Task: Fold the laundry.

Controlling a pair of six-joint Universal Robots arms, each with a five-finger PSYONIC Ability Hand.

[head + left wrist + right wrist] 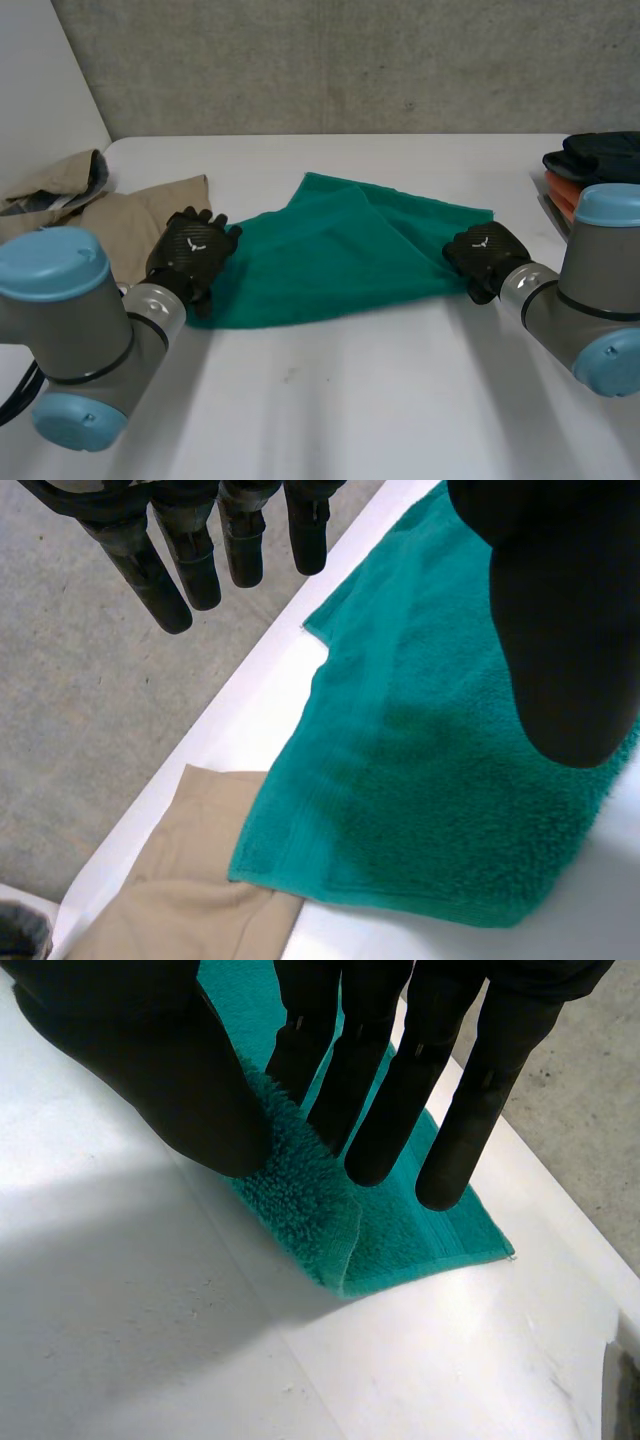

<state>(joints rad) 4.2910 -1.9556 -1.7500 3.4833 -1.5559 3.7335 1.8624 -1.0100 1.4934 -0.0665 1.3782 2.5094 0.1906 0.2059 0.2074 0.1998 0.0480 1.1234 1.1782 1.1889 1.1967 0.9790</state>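
The green terry towel lies part-folded mid-way across the white desk, its left corner overlapping a beige fabric garment. The right hand pinches the towel's right edge between thumb and straight fingers, while the left hand hangs over the left edge, fingers spread, holding nothing. A pull from the right alone could skew the fold or slip that shallow pinch, and a left grasp might catch the garment too.
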